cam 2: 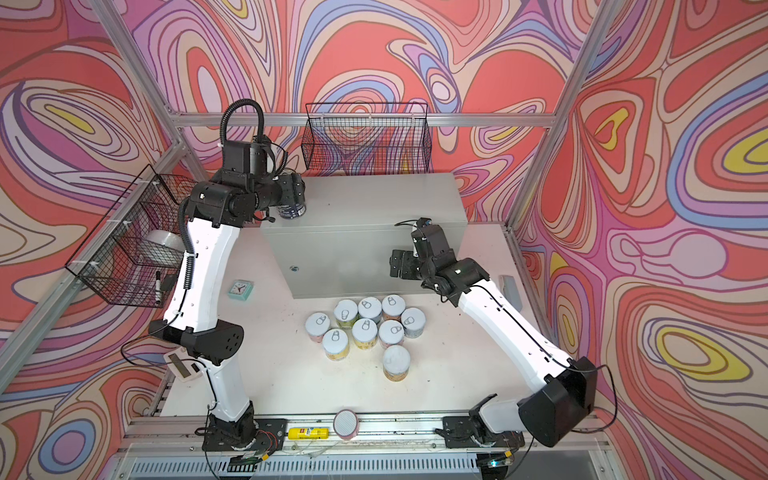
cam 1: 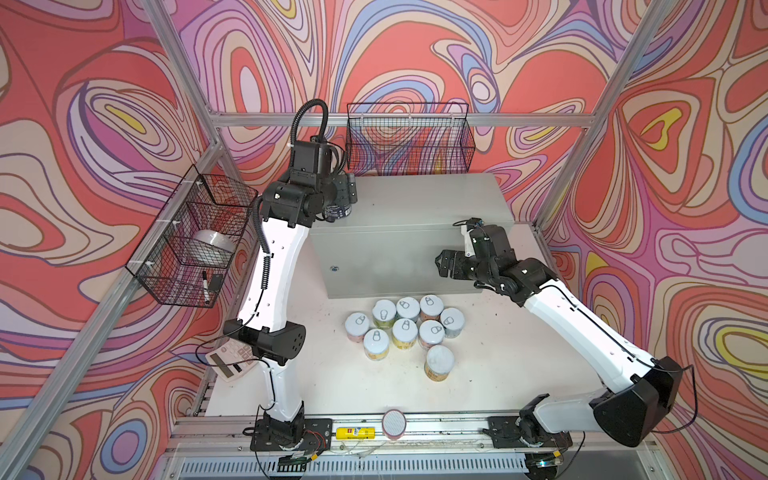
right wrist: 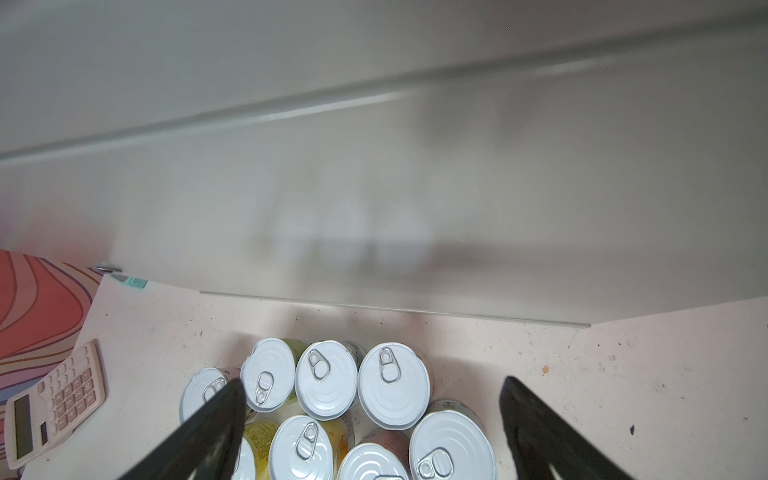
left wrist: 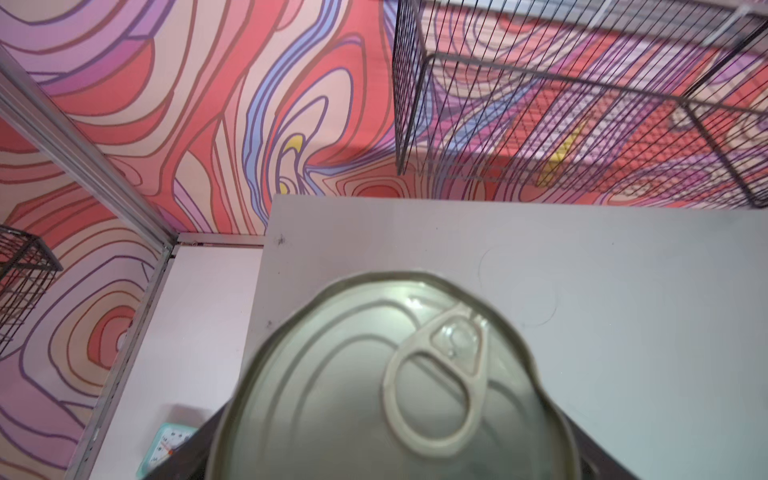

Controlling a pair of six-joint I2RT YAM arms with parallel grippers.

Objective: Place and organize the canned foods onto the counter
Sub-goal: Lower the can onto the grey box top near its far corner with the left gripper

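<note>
Left claw [cam 2: 294, 195]: set around the dark blue tin [cam 2: 292, 211] at the counter's [cam 1: 415, 199] front-left corner; whether it is gripping or loosened, I cannot tell
Left wrist view only: the tin's metal pull-tab lid [left wrist: 395, 382] fills the foreground over the counter top [left wrist: 602, 291]; the blue label shows only from above
Right claw [cam 1: 441, 264]: spread wide; empty; hangs before the counter's front
Right wrist view: fingers [right wrist: 536, 424] splayed above the short tins [right wrist: 328, 378]
Short tins [cam 1: 405, 328]: eight, packed together on the table [cam 1: 374, 390] before the counter; yellow-orange tin [cam 1: 438, 363] just beside them
Teal clock [cam 2: 239, 289]: seen in a top view; also at the wrist [left wrist: 166, 449]
</note>
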